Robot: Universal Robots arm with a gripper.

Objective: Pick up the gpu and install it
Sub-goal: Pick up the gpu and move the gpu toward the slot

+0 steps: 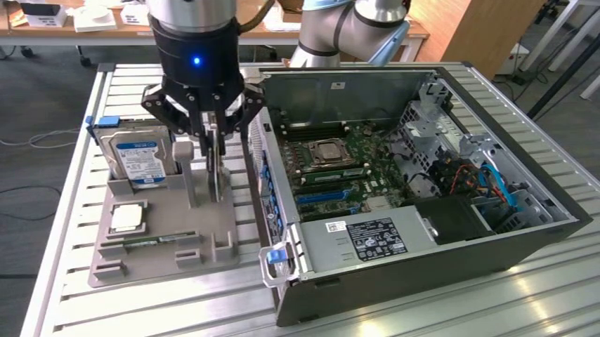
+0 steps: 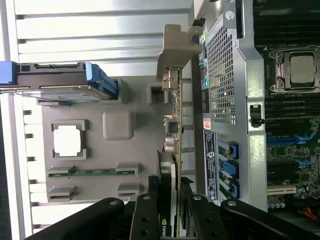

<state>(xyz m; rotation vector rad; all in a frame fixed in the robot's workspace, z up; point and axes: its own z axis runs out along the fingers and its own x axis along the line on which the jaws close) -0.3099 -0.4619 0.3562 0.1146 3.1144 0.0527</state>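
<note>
The gpu (image 1: 218,172) is a thin dark card standing on edge over the grey parts holder (image 1: 159,263), close to the open computer case (image 1: 525,239). My gripper (image 1: 213,139) comes straight down on it, with a finger pressed against each face, shut on the card. In the wrist view the gpu (image 2: 172,150) shows edge-on, its pale metal bracket (image 2: 176,47) at the far end, and the gripper (image 2: 170,205) clamps its near end. Whether the card still sits in the holder (image 2: 135,155) I cannot tell. Blue expansion slots (image 1: 324,195) lie on the motherboard inside the case.
On the holder also sit a silver hard drive (image 1: 139,158) with a blue-white label, a processor chip (image 1: 126,217) and a green memory stick (image 1: 150,241). The case's perforated rear wall (image 2: 225,75) stands right beside the card. The slatted metal table (image 1: 450,316) carries everything.
</note>
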